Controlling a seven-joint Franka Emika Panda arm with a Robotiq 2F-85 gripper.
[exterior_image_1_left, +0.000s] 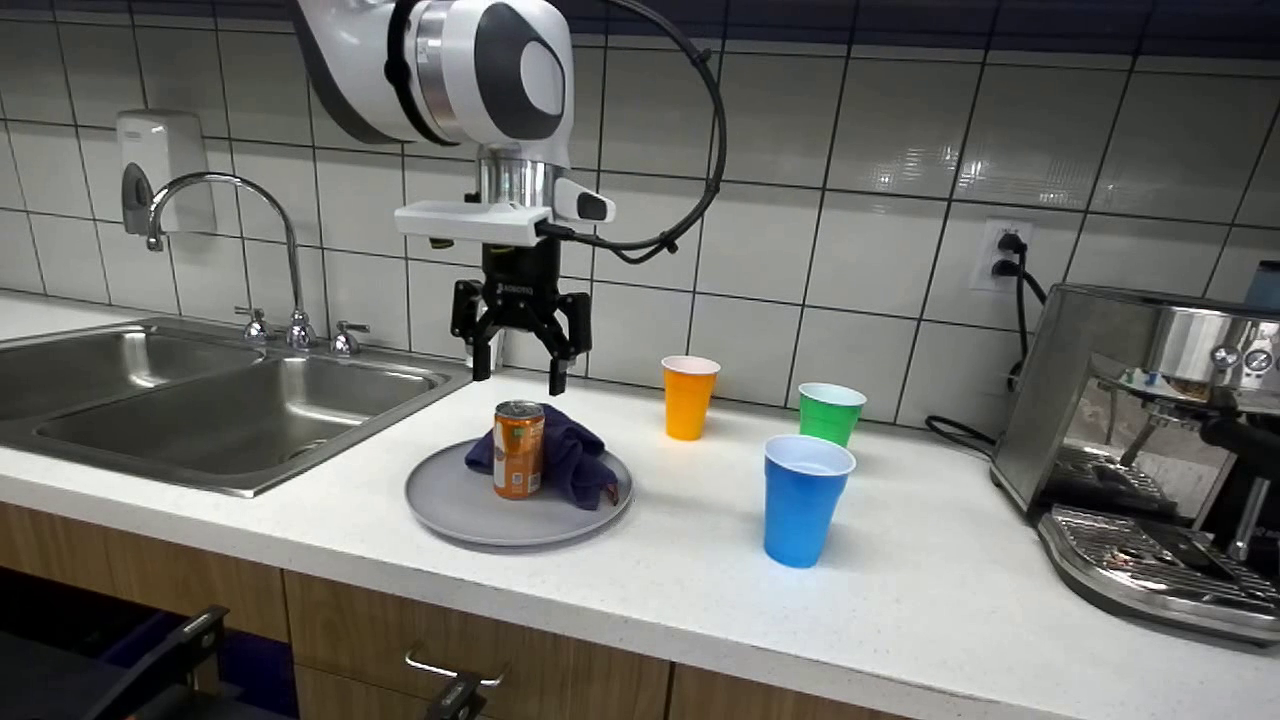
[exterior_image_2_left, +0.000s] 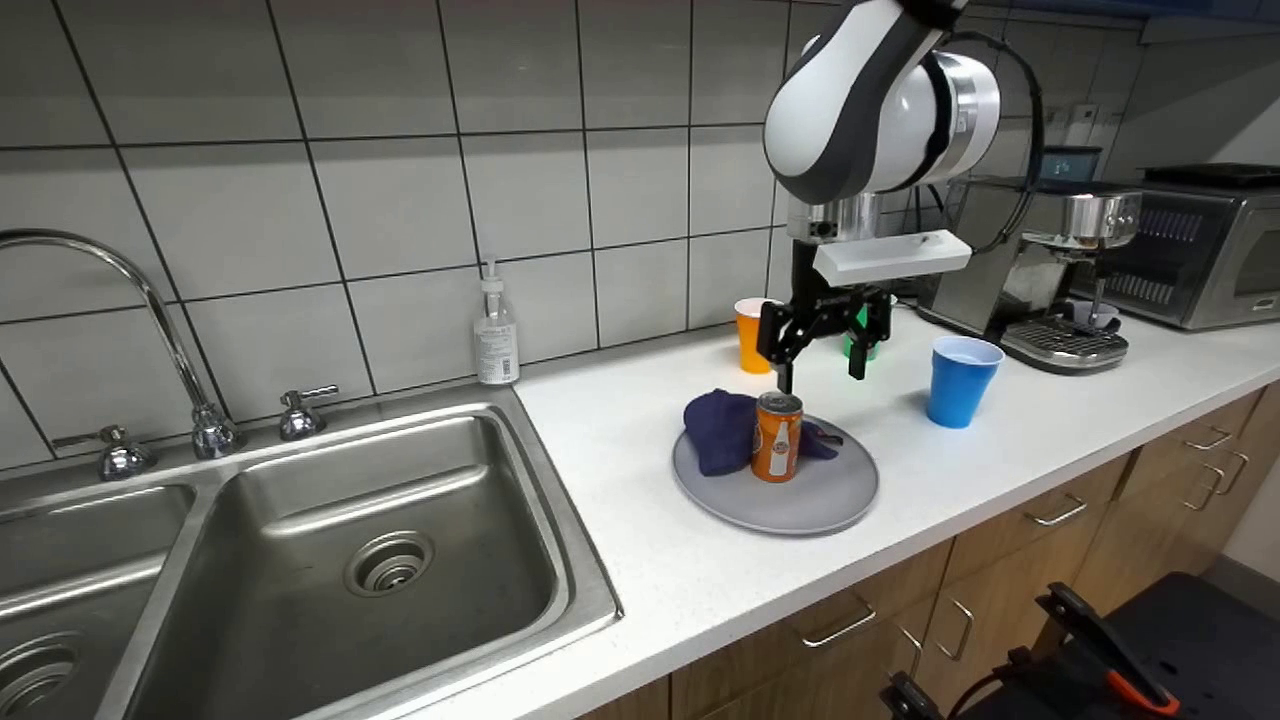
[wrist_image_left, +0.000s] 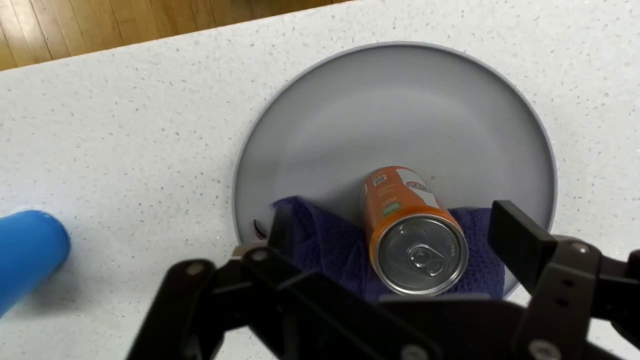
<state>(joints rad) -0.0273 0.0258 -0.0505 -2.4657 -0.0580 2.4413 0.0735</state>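
While one gripper (exterior_image_1_left: 520, 382) hung released with its two fingers (exterior_image_1_left: 481, 362) spread wide, one orange can (exterior_image_1_left: 518, 458) stood upright just below them, on one gray plate (exterior_image_1_left: 450, 512). One purple cloth (exterior_image_1_left: 577, 458) lay bunched on that plate beside the can. One orange cup (exterior_image_1_left: 689, 402), one green cup (exterior_image_1_left: 829, 418) and one blue cup (exterior_image_1_left: 804, 508), three by my count, stood apart from the plate.

On the table (exterior_image_1_left: 680, 570), a blue cup (exterior_image_1_left: 803, 510), a green cup (exterior_image_1_left: 829, 418), an orange cup (exterior_image_1_left: 688, 402) and a coffee machine (exterior_image_1_left: 1190, 345) are seen.
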